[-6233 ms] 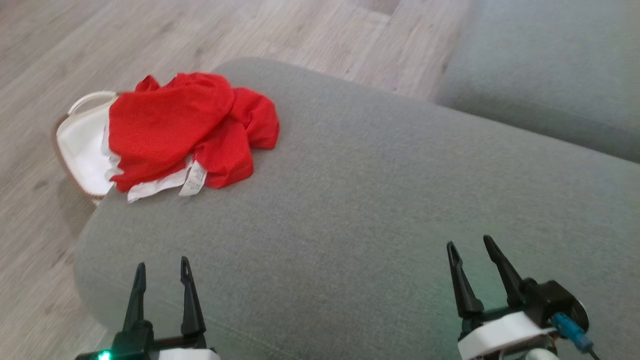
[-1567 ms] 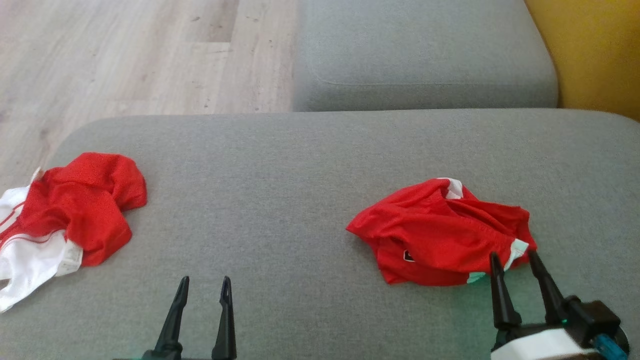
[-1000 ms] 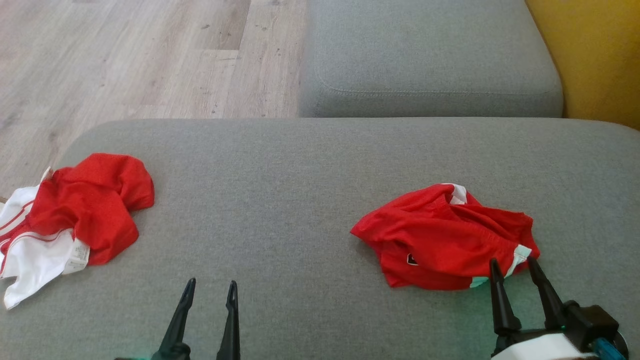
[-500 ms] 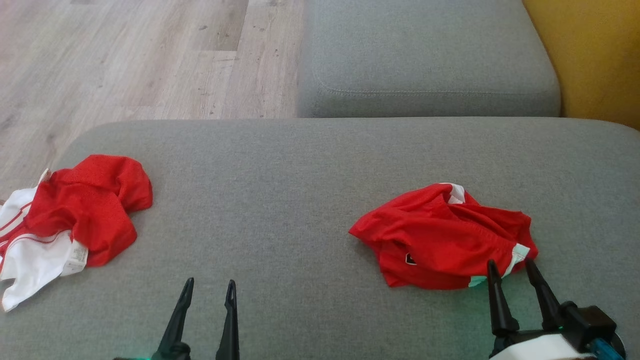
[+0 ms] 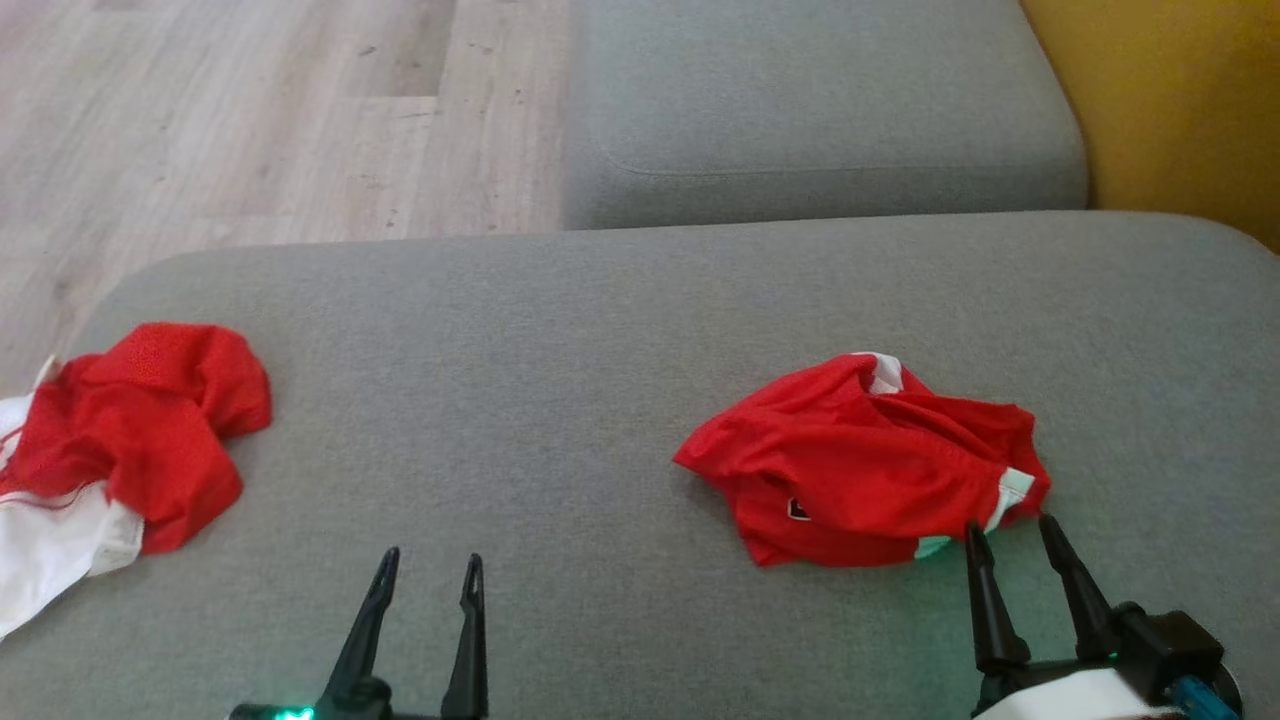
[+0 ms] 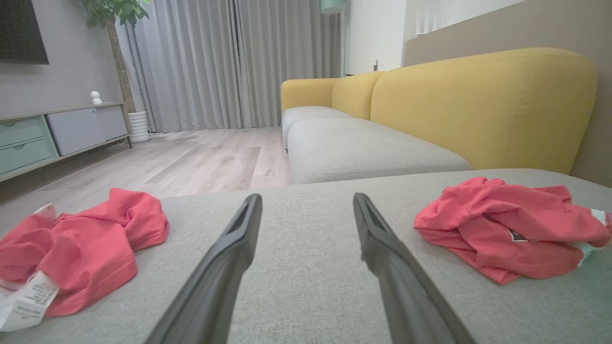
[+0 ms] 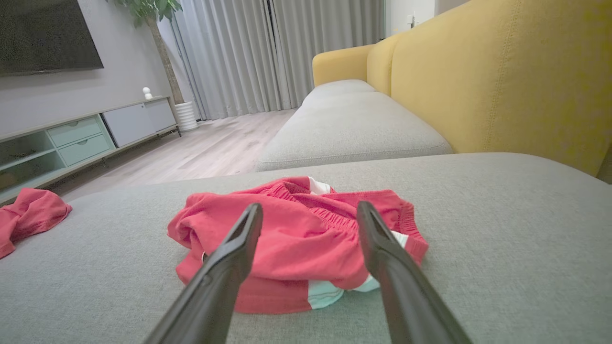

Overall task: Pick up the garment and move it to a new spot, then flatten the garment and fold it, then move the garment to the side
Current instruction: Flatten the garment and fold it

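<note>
Lying crumpled well left of the left gripper (image 5: 431, 556), a red-and-white garment (image 5: 130, 440) on the grey cushion (image 5: 560, 380); left fingers spread, empty. Bunched red garment (image 5: 860, 460) sits just ahead of the right gripper (image 5: 1008, 524) fingertips, spread too, gripping nothing.

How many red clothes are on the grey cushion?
2: a red-and-white garment at the left edge of the cushion, and red shorts just ahead of the right end effector.

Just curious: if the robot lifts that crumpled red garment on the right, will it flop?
Probably flops: the red garment lies in soft folds. Likely light, as the cloth looks thin. Pushed, it may bunch on the woven cushion.
</note>
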Controlling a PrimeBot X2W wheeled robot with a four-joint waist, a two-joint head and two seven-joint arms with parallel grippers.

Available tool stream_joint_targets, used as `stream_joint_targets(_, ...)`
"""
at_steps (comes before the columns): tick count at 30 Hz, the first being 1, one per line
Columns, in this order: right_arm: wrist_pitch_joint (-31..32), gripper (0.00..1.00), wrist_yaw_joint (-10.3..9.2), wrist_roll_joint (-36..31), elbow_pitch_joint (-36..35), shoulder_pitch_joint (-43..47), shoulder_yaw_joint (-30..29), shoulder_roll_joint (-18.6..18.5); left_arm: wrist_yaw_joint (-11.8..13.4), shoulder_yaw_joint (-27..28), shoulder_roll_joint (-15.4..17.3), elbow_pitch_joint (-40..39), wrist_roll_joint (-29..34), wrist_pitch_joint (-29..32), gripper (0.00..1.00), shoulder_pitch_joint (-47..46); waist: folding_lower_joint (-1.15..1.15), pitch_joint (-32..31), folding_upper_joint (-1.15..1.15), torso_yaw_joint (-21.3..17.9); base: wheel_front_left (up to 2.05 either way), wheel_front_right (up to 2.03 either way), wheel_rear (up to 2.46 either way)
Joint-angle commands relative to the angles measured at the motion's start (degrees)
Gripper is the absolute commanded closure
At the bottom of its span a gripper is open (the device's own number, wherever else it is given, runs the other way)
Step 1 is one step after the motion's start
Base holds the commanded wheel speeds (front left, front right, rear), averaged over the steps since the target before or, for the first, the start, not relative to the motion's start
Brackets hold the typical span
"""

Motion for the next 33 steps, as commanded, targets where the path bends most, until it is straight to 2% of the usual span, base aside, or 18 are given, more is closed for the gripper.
stream_joint_targets(1,-0.2,0.0,-0.04,-0.1,-1.9,-1.9,1.7,-0.3,-0.2,1.0,-0.7,-1.6,0.2,-0.5,0.0,-3.8,0.0,0.6,0.0,-1.4,0.0,0.0,0.0)
stream_joint_targets(11,-0.2,0.0,-0.04,-0.8,-3.0,-3.8,3.5,-0.3,-2.6,-1.2,-0.5,-0.1,2.5,-0.5,0.0,-9.6,0.0,4.2,0.0,-11.4,0.0,0.0,0.0)
stream_joint_targets(12,-0.2,0.0,-0.04,-0.8,-3.0,-3.8,3.5,-0.3,-2.6,-1.2,-0.5,-0.1,2.5,-0.5,0.0,-9.6,0.0,4.2,0.0,-11.4,0.0,0.0,0.0)
stream_joint_targets(19,-0.2,0.0,-0.04,-0.5,-3.8,-5.6,4.6,-0.3,-5.6,-5.0,0.2,3.3,5.1,-0.5,0.0,-18.2,0.0,8.3,0.0,-20.1,0.0,0.0,0.0)
stream_joint_targets(26,-0.2,0.0,-0.04,1.1,-4.7,-7.9,5.0,-0.3,-9.3,-10.9,0.8,11.0,8.0,-0.5,0.0,-29.5,0.0,13.3,0.0,-26.0,0.0,0.0,0.0)
stream_joint_targets(30,-0.2,0.0,-0.04,1.9,-5.1,-9.0,5.6,-0.3,-10.5,-14.8,0.5,16.7,9.3,-0.4,0.0,-36.8,0.0,16.5,0.0,-28.7,0.0,0.0,0.0)
stream_joint_targets(33,-0.2,0.0,-0.04,2.8,-5.3,-9.8,5.7,-0.3,-11.0,-18.9,0.0,23.3,11.0,2.5,0.0,-45.2,0.0,19.5,0.0,-30.2,0.0,0.0,0.0)
